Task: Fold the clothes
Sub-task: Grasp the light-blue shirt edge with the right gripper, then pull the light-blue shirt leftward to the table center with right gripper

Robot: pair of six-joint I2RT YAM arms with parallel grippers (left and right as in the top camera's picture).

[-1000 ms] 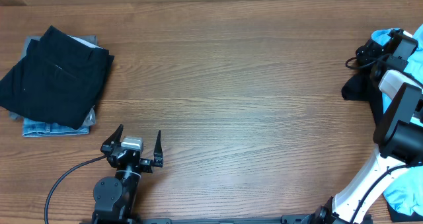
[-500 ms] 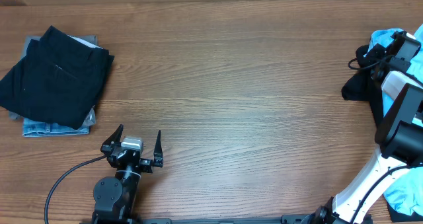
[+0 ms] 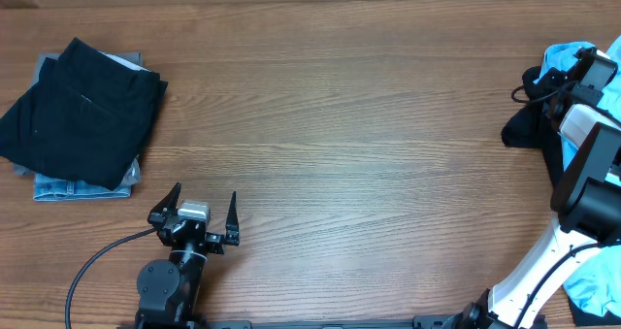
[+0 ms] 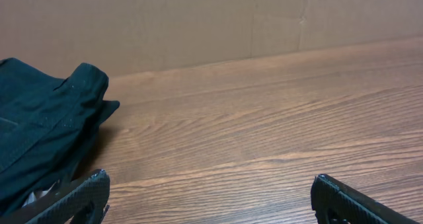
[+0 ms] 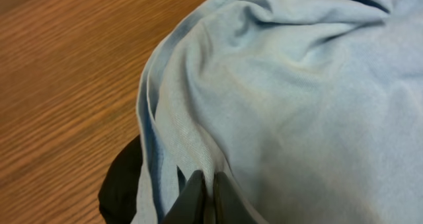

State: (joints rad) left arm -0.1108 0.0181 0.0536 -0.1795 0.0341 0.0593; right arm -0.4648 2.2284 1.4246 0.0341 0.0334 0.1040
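One arm is already on the job: the right gripper is pinched fully closed on a ridge of the shirt, near the hem-like edge that faces the bare wood. The shirt lies bunched at the far right edge of the worktop, partly over a dark cloth, so crumpled that its long axis cannot be told. The open wood where it could be spread lies to the robot's left of the grip, so the pull likely runs that way, toward the middle. The left gripper stands wide open and empty, well apart from the shirt, nearer the folded stack at the opposite end; it looks too far away to help yet.
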